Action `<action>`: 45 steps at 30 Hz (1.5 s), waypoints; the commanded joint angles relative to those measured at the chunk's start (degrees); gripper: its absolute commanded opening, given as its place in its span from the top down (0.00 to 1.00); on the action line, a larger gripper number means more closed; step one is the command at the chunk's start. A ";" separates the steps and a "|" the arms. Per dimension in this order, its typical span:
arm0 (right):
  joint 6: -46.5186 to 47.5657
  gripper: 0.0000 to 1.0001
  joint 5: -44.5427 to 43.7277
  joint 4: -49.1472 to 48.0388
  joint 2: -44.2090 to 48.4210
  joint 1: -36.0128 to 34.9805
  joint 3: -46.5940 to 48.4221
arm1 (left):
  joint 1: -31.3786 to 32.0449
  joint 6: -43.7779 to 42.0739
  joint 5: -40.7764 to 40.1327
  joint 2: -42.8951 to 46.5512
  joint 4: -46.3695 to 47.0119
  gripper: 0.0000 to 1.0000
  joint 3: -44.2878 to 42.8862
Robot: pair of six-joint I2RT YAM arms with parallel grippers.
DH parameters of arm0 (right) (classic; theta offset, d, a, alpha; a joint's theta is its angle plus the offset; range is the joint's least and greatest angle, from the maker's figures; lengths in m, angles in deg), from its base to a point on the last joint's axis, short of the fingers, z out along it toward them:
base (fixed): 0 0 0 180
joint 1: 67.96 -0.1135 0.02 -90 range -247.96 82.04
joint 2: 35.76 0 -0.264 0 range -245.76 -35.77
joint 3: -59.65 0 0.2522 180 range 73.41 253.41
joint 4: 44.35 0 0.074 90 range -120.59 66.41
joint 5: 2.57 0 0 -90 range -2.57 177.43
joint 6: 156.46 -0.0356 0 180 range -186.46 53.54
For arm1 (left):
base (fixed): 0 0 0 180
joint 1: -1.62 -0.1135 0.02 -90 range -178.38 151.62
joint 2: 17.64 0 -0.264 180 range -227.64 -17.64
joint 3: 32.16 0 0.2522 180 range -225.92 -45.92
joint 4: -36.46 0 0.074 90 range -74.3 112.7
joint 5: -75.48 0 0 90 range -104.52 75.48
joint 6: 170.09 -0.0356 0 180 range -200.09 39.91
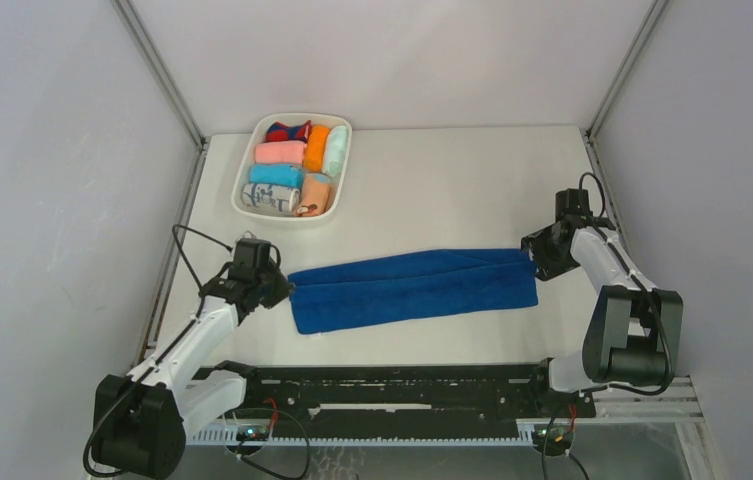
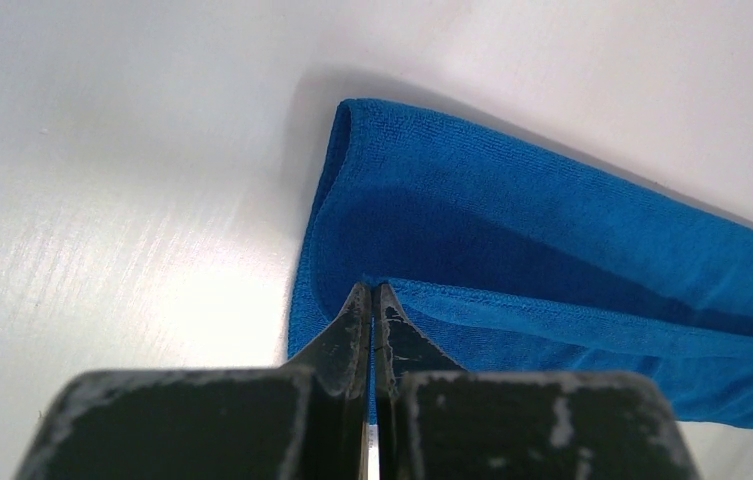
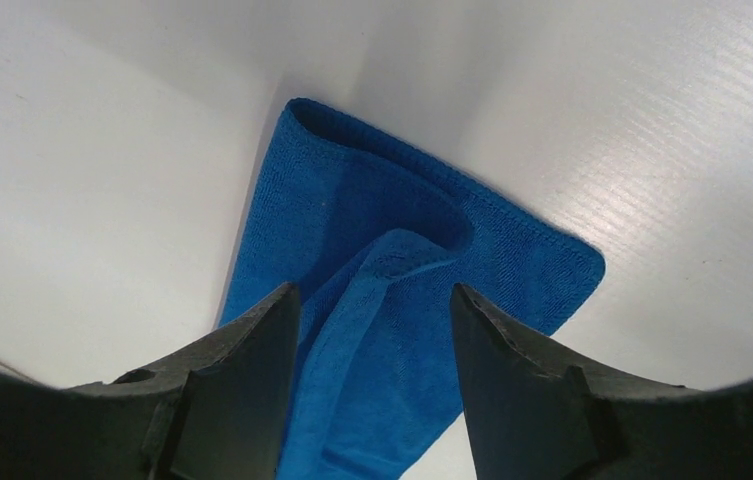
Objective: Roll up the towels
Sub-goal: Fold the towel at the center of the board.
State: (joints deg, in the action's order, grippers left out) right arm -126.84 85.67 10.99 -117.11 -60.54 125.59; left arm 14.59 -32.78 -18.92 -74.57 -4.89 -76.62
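A long royal-blue towel (image 1: 412,288) lies across the table, folded lengthwise into a band. My left gripper (image 1: 287,290) is at its left end, shut on the hemmed edge of the upper layer (image 2: 512,310); a sliver of blue shows between the closed fingertips (image 2: 372,288). My right gripper (image 1: 532,262) stands open over the towel's right end (image 3: 392,300), its fingers (image 3: 262,340) apart on either side of a raised fold and gripping nothing. A small peach-orange towel (image 1: 316,193) sits rolled in the white tray.
The white tray (image 1: 344,160) at the back left holds pink (image 1: 280,152), orange (image 1: 317,147), mint (image 1: 336,150), light-blue (image 1: 275,175) and white printed (image 1: 270,197) rolls. A black rail (image 1: 402,390) runs along the near edge. Grey walls stand on both sides.
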 commanded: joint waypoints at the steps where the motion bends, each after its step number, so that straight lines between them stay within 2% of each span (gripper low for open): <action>1: -4.01 0.45 -0.27 -0.81 -0.45 0.44 2.16 | 0.04 -1.52 -1.59 0.96 -0.08 1.00 -0.78; 15: -5.24 0.57 -1.46 -2.79 -2.42 2.04 1.19 | 0.12 -1.43 -2.51 2.31 -1.06 1.00 -0.68; 23: -4.04 0.70 -1.01 -3.86 -2.76 2.02 1.19 | 0.07 -1.30 -2.96 2.47 -1.33 1.00 -0.66; 26: -3.79 0.70 -0.38 -4.09 -2.90 1.99 0.99 | 0.06 -1.26 -2.95 2.44 -1.35 1.00 -0.68; 33: -4.14 0.60 -0.59 -4.53 -3.71 1.11 0.91 | 0.06 -1.31 -2.94 2.54 -1.33 1.00 -0.42; 45: -5.44 0.60 -3.16 -5.75 -7.62 -0.90 0.92 | 0.08 -1.25 -2.97 3.30 -1.12 1.00 0.30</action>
State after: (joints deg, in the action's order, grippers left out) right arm -131.03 84.45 6.70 -123.93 -60.96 125.64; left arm 14.59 -33.13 -20.41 -72.67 -6.60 -76.62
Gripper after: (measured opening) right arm 0.404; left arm 0.005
